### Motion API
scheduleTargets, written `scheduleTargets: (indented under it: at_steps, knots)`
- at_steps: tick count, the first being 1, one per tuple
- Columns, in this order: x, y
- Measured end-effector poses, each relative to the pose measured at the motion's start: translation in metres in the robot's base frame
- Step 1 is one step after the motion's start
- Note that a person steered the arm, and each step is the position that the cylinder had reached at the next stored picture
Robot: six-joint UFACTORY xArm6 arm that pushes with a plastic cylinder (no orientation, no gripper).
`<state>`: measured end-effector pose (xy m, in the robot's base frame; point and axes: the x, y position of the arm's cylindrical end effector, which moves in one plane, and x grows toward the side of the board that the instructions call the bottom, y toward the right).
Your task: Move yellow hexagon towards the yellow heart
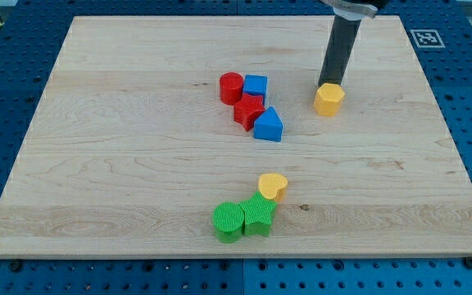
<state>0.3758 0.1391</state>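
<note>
Because the yellow heart (273,186) lies toward the view's bottom and a little to the view's left of the yellow hexagon (329,99), my tip (331,83) stands at the hexagon's far edge, on its top side in the view, touching it or very nearly so. That placement makes sense as I judge it: a push from there would drive the block down the board toward the heart. There are no jaws or fingers to spread or close here (the arm ends in a plain dark rod), so the only contact is the rod's end against the block's upper side.

The yellow hexagon sits in the upper right part of the wooden board (121,164), well apart from the heart. Being nearly as wide as it is deep, it shows no real long axis; I cannot tell for sure whether a flat face or a corner points at the heart.

Further out, a cluster sits to the view's left of the hexagon: a red cylinder (231,87), a blue cube (256,86), a red block (249,111) of unclear shape and a blue triangle (269,125), all crowded together. The heart touches a green block (260,215), with a green cylinder (229,221) beside that. The straight path looks free, though a leftward drift could meet the blue triangle.
</note>
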Motion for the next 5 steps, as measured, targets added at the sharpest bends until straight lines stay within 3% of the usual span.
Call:
scheduleTargets:
  at_steps: [5]
  knots:
    - [0.114,-0.01]
